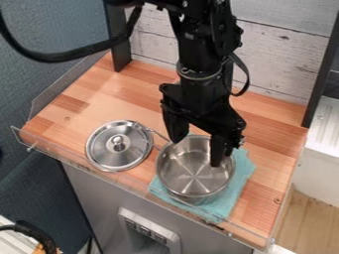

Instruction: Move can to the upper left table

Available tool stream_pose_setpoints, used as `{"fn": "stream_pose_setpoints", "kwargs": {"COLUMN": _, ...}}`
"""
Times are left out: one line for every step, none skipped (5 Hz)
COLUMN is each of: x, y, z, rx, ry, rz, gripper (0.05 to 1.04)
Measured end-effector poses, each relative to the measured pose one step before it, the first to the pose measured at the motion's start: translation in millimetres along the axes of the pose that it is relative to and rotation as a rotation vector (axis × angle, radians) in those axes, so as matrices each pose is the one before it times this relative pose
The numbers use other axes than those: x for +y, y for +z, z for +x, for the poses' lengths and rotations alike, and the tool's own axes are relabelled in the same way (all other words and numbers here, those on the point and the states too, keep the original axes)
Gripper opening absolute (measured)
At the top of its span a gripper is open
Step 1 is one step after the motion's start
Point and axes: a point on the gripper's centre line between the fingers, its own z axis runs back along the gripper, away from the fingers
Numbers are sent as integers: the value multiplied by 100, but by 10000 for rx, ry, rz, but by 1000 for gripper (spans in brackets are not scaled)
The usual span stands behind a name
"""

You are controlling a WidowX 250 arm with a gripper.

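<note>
The black gripper [196, 153] hangs over the steel pot [193, 173], its two fingers spread apart with nothing between them. One finger is by the pot's back left rim, and the other overlaps the right part of its opening. The pot looks empty inside and stands on a teal cloth [242, 168] at the front right of the wooden table [73, 106]. The arm covers part of the table's back middle.
A round steel lid [119, 145] with a knob lies left of the pot, near the front edge. A thin handle lies between lid and pot. Clear low guards line the table's edges. Dark posts and a whitewashed board stand at the back.
</note>
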Motion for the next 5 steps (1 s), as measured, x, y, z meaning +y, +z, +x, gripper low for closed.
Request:
{"fn": "stream_pose_setpoints", "kwargs": {"x": 2, "y": -518, "z": -162, "rx": 215, "ry": 1, "rz": -2, "gripper": 1001}}
{"fn": "stream_pose_setpoints", "kwargs": {"x": 60, "y": -87, "z": 2011, "rx": -31, "ry": -47, "rz": 1, "gripper": 1001}}
{"fn": "stream_pose_setpoints", "kwargs": {"x": 525, "y": 369, "z": 2477, "rx": -337, "ry": 133, "rz": 46, "gripper": 1001}}
{"fn": "stream_pose_setpoints", "kwargs": {"x": 164, "y": -269, "z": 2438, "rx": -142, "ry": 140, "rz": -123, "gripper": 1001}}
{"fn": "stream_pose_setpoints", "kwargs": {"x": -125, "y": -923, "z": 2598, "rx": -53, "ry": -5, "rz": -174, "gripper": 1001}}
